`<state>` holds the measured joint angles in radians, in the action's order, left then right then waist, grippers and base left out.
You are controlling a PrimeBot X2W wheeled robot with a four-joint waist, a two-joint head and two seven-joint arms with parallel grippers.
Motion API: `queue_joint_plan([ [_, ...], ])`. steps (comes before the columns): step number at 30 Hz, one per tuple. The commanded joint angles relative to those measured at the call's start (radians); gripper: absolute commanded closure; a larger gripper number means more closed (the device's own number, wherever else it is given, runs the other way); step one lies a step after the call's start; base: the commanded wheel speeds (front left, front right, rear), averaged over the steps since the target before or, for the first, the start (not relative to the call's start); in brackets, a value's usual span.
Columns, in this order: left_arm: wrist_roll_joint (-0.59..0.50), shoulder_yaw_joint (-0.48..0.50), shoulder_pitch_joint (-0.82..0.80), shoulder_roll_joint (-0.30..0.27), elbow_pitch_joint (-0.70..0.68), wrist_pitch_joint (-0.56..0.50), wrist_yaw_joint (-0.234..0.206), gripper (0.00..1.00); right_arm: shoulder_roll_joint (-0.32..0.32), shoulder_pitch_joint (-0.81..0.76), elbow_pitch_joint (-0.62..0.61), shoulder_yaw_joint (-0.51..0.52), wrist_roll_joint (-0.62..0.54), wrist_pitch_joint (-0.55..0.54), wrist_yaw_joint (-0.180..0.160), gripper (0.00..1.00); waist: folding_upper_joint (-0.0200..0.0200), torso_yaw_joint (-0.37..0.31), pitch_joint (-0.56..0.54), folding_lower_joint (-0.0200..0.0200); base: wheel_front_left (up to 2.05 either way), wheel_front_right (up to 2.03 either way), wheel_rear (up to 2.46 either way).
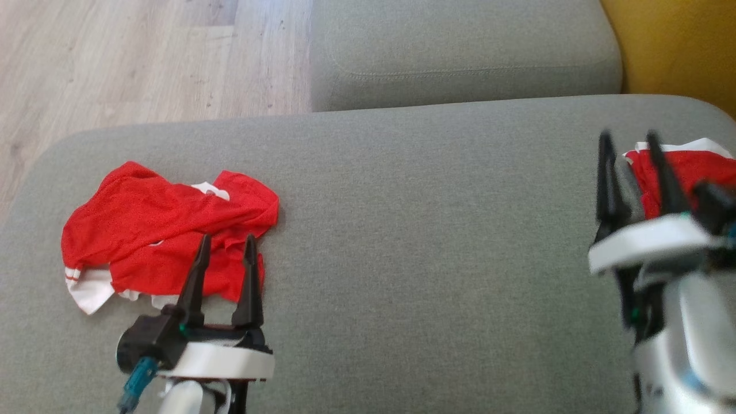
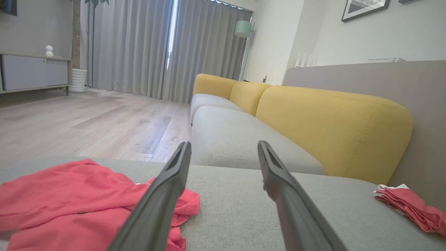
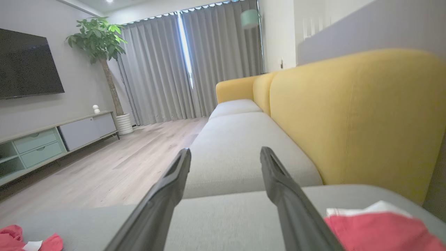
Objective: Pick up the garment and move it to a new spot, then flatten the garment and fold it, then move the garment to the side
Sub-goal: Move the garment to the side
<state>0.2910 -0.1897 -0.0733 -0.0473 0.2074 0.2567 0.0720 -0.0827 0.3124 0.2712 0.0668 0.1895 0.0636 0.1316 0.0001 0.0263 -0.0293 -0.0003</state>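
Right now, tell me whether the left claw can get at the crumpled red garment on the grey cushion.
Probably yes. The left claw stands open right at the near edge of the crumpled red garment, and nothing lies between them on the grey cushion.

The sofa seat [image 1: 431, 230] is grey woven cloth, matt and a bit rough. On the seat, the red shirt [image 1: 167, 230] is thin, soft, wrinkly cloth, not shiny, with white cloth edges. Over the seat, the left end effector [image 1: 227, 237] has dark, smooth plastic fingers [image 1: 192, 287] and a shiny white plastic ring [image 1: 221, 362]. Past the seat, the floor [image 1: 115, 57] is pale, smooth wood. Behind the seat, the cushion [image 1: 678, 40] is yellow matt cloth.
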Motion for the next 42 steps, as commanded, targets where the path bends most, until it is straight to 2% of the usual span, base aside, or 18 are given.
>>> queue_joint_plan([
  [1, 0.017, 0.047, -0.02, -0.003, -0.028, 0.005, 0.006, 0.0, 0.02, -0.015, -0.04, -0.011, 0.037, 0.017, -0.001, 0.0, -0.0001, -0.003, -0.006, 0.0003, 0.0, 0.0, 0.0],
  [3, 0.016, 0.055, -0.009, -0.003, -0.017, 0.005, 0.008, 0.0, 0.03, -0.065, -0.036, 0.0, 0.078, 0.028, -0.001, 0.0, -0.0001, -0.004, -0.01, 0.0003, 0.0, 0.0, 0.0],
  [6, 0.019, 0.066, 0.006, -0.003, -0.007, 0.005, 0.013, 0.0, 0.032, -0.134, -0.011, -0.039, 0.156, 0.067, -0.001, 0.0, -0.0001, -0.006, -0.013, 0.0003, 0.0, 0.0, 0.0],
  [16, 0.001, 0.061, 0.03, -0.003, -0.008, 0.005, 0.017, 0.0, 0.032, -0.214, 0.075, -0.092, 0.037, 0.186, -0.001, 0.0, -0.0001, -0.01, -0.006, 0.0003, 0.0, 0.0, 0.0],
  [42, -0.003, 0.053, 0.025, -0.003, -0.017, 0.005, 0.011, 0.0, 0.032, -0.22, 0.032, -0.096, 0.034, 0.198, -0.001, 0.0, -0.0001, 0.001, 0.005, 0.0003, 0.0, 0.0, 0.0],
])
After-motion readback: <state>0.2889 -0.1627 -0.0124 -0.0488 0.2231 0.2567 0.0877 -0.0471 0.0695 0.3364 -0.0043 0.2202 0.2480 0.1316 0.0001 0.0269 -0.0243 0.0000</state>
